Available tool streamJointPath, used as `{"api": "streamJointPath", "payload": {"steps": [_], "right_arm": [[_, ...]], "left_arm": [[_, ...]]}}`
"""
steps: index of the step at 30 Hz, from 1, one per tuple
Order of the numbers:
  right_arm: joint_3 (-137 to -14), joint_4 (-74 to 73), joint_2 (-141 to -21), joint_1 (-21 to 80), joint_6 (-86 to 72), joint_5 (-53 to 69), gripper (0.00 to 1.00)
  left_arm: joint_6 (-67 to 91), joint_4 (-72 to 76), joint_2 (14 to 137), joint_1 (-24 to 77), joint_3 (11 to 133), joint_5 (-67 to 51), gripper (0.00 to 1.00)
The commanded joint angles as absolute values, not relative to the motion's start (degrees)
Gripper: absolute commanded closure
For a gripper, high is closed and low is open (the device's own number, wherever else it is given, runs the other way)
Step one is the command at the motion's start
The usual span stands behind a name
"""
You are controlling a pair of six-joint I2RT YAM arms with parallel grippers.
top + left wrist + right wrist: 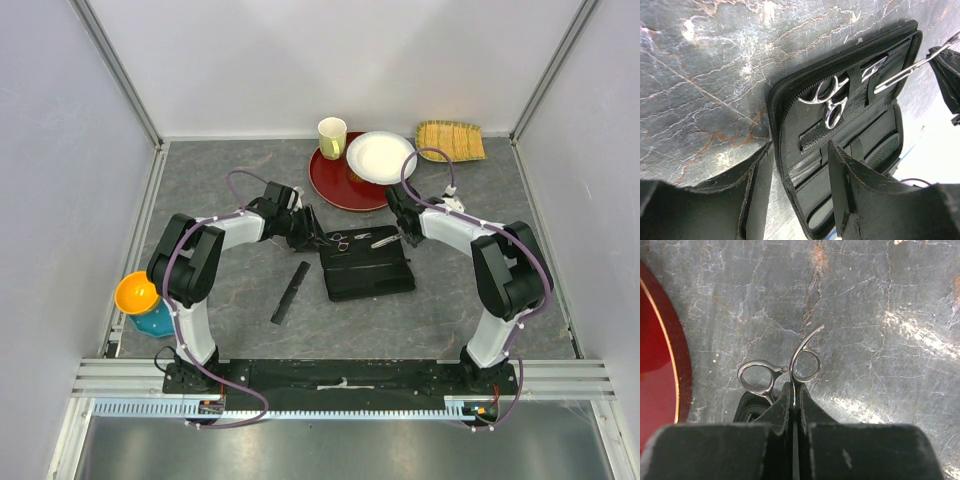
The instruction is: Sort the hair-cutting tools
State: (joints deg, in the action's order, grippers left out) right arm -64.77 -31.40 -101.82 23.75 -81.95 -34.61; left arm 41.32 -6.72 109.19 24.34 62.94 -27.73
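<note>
Scissors (790, 371) hang clamped in the closed right gripper (794, 390) over the far edge of the case (880, 145); left gripper (800, 157), half open and empty, straddles its left edge.

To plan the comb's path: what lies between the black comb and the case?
Only bare table between comb and case, as the top view shows.

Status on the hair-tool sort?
Right gripper shut on scissors, over the open case. Left gripper open over case rim, empty. Second scissors already strapped in; flat comb on table beside case. Nothing in the way.
</note>
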Motion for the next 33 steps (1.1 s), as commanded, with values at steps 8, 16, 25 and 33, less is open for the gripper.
{"api": "streamJointPath", "payload": {"steps": [8, 16, 25, 33], "right_arm": [[-66.36, -33.92, -102.39, 23.64, -84.46, -39.55, 1.00], [-65.92, -34.54, -102.39, 22.76, -84.90, -39.73, 1.00], [-66.18, -32.87, -104.23, 22.67, -84.11, -34.63, 1.00], [-66.44, -31.82, -105.47, 23.91, -84.55, -31.64, 1.00]], "left_arm": [[42.10, -4.57, 109.42, 24.35, 61.35, -30.50, 0.47], [42.36, -4.22, 109.25, 24.34, 60.56, -31.11, 0.48], [43.24, -2.64, 109.51, 24.35, 60.03, -33.05, 0.49], [45.00, -0.18, 109.78, 24.52, 58.45, -35.16, 0.51]]}}
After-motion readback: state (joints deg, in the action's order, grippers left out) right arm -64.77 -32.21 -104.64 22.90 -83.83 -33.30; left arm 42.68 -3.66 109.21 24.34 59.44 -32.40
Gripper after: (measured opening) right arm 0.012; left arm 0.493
